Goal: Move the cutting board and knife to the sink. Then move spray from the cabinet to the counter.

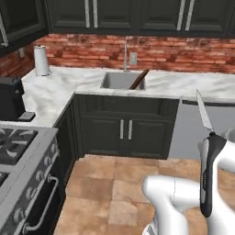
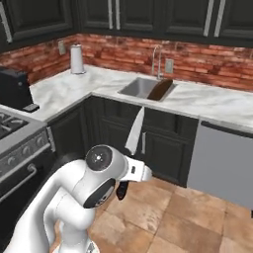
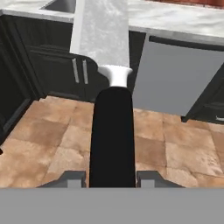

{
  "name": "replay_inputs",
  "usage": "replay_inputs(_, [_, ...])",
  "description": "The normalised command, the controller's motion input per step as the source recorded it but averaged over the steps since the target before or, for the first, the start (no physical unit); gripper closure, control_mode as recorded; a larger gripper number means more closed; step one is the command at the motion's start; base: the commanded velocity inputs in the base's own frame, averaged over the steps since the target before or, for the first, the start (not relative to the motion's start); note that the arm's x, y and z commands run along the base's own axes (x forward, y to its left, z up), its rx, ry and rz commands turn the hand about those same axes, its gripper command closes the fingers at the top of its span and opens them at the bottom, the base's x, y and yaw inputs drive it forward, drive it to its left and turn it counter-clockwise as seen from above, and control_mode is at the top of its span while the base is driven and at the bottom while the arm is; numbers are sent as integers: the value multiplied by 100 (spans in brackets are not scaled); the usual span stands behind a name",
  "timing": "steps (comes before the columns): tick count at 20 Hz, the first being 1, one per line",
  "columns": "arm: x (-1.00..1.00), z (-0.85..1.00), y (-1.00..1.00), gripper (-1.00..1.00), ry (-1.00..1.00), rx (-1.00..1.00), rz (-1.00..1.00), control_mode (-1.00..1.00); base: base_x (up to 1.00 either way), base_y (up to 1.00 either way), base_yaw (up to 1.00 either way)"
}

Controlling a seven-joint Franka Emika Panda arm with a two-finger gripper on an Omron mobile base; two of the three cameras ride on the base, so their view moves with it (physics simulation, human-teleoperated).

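My gripper [image 3: 111, 177] is shut on the black handle of the knife [image 3: 112, 131], high over the tiled floor in front of the counter [image 1: 55, 89]. The silver blade points up and forward toward the sink [image 1: 114, 81]. The knife [image 1: 209, 174] stands nearly upright at the right of the left base view. In the right base view the knife [image 2: 134, 133] rises from the hand. The brown cutting board [image 1: 139, 79] leans inside the sink [image 2: 138, 86], one end sticking above the rim, cutting board [image 2: 160, 90]. Dark wall cabinets [image 1: 114, 13] above have shut doors. The spray is out of view.
A faucet [image 1: 125, 55] stands behind the sink. A paper towel roll [image 1: 41, 60] is on the counter's left corner, and a black appliance [image 1: 9, 98] sits beside the stove [image 1: 18, 151]. A grey dishwasher front [image 2: 222, 163] lies right of the sink cabinet.
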Motion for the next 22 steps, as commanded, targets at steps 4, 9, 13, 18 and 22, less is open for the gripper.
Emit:
replay_inputs(4, [0, 0, 0, 100, 0, 0, 0, 100, 100, 100, -38])
replay_inputs(9, [0, 0, 0, 100, 0, 0, 0, 100, 100, 100, -33])
replay_inputs(13, [0, 0, 0, 100, 0, 0, 0, 100, 100, 96, -34])
replay_inputs(18, [0, 0, 0, 100, 0, 0, 0, 100, 100, 23, -18])
replay_inputs(22, [0, 0, 0, 100, 0, 0, 0, 100, 100, 0, -7])
